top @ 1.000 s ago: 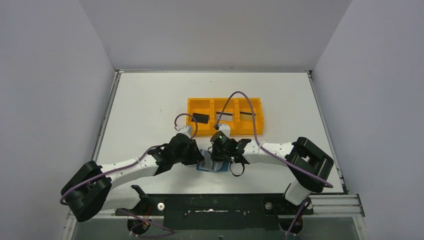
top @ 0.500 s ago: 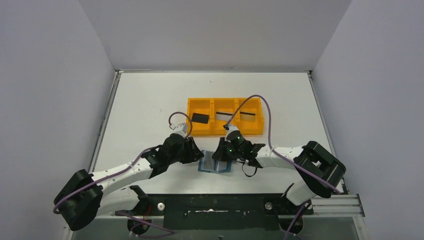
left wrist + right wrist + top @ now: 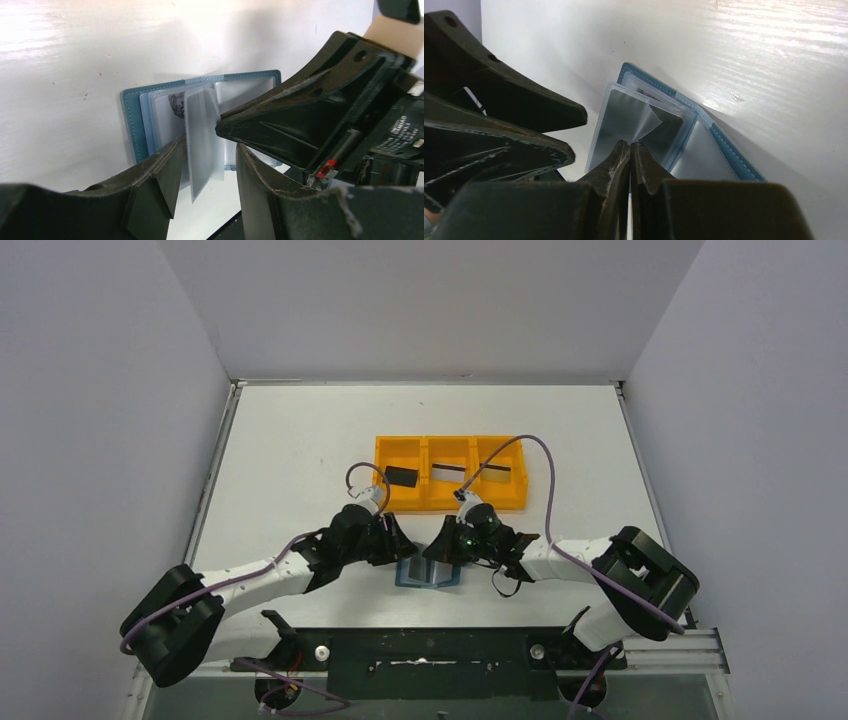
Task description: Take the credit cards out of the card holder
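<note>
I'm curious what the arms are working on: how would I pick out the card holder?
On the white table, find the orange tray in the middle. Just on its near side lies the card holder, the only teal-blue thing, opened with clear pockets fanned up.

Card holder (image 3: 132, 120), glossy plastic sleeves (image 3: 202, 145)

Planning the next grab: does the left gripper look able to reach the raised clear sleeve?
Likely yes: the left gripper is open, seemingly flanking the clear sleeve; the shut right gripper crowds close.
</note>
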{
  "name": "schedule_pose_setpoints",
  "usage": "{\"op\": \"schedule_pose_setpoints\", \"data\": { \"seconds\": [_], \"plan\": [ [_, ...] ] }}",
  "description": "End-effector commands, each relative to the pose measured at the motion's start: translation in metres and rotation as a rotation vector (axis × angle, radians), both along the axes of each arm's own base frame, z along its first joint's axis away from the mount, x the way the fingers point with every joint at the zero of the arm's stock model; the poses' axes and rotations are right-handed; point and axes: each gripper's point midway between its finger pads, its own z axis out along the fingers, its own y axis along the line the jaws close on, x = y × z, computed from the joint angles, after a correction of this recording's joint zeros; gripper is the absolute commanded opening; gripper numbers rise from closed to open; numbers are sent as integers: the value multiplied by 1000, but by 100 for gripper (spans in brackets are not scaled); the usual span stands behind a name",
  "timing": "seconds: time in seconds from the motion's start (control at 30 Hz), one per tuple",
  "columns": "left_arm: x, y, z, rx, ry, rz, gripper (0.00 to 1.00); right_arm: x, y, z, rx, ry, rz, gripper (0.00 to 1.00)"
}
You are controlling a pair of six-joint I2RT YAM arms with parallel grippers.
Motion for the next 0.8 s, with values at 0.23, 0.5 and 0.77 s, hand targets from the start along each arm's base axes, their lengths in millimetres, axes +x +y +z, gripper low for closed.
{"op": "schedule_pose_setpoints", "data": {
  "seconds": [0.23,0.5,0.77],
  "plan": [
    [-2,-28,7,-131,8,-101,42,11,4,25,102,-57,-18,0],
    [-8,-36,-7,-113,52,-170,18,12,-2,21,84,-53,-36,1],
    [10,-19,-13,48,26,-93,0,20,-30,22,-90,-75,-112,36]
  ]
}}
